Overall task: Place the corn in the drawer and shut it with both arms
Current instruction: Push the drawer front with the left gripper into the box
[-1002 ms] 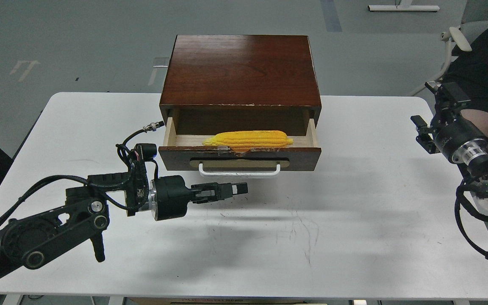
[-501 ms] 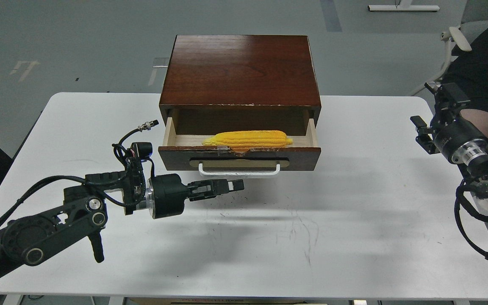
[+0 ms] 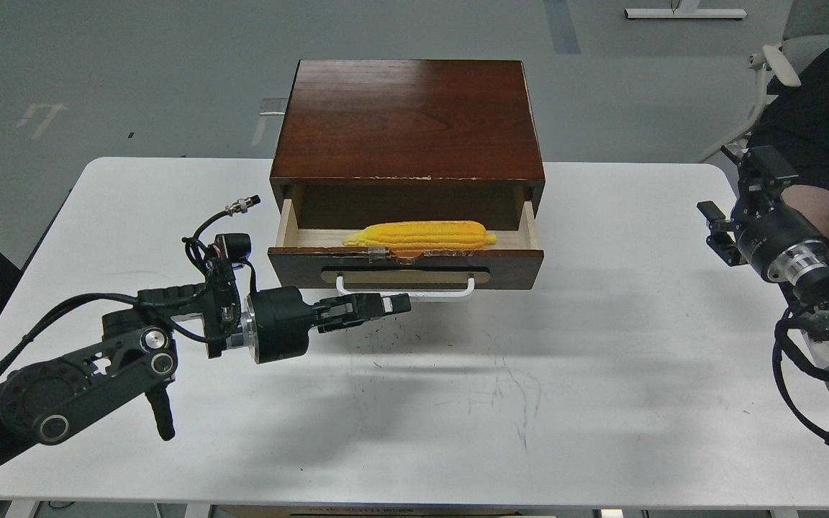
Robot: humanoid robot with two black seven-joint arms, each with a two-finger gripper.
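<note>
The yellow corn (image 3: 420, 234) lies lengthwise inside the open drawer (image 3: 406, 267), whose dark brown front carries a white bar handle (image 3: 406, 291). The drawer sticks out of a dark wooden cabinet (image 3: 407, 119). My left gripper (image 3: 394, 304) points right, with its fingers together and nothing between them. Its tip is just below and in front of the left half of the handle. My right gripper (image 3: 735, 198) hovers off the table's right edge, far from the drawer, with its fingers spread and empty.
The white table (image 3: 601, 374) bears the cabinet at its back middle. My left arm (image 3: 83, 374) crosses the front left of the table. A chair and a seated person (image 3: 817, 108) are at the far right.
My left gripper has moved only slightly, staying just under the drawer handle. The right arm has barely shifted. The corn and drawer have not moved.
</note>
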